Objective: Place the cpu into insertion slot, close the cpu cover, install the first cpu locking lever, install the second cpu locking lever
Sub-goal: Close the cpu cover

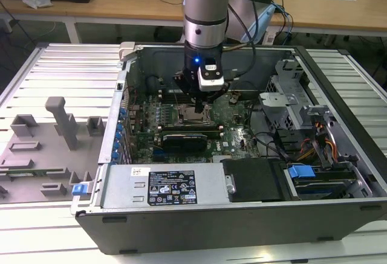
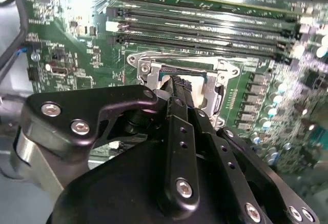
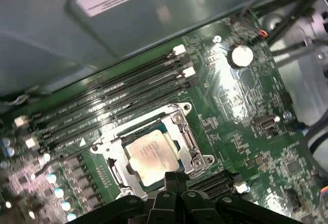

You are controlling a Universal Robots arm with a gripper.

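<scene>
While hanging low by the insertion slot (image 3: 170, 130), pinched narrow, gripping nothing: pincer (image 3: 174, 177).
Seated flat, framed by cpu cover (image 3: 188, 141): cpu (image 3: 151, 155); narrow pinch probably for pushing.

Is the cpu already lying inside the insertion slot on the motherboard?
Yes, in the first wrist view the silvery cpu lies flat inside the insertion slot, its metal face up.

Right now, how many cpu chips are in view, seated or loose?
1. The cpu lies flat in the insertion slot on the motherboard, beside the long memory slots. The arm covers part of the board in the exterior view, so another could be hidden.
</scene>
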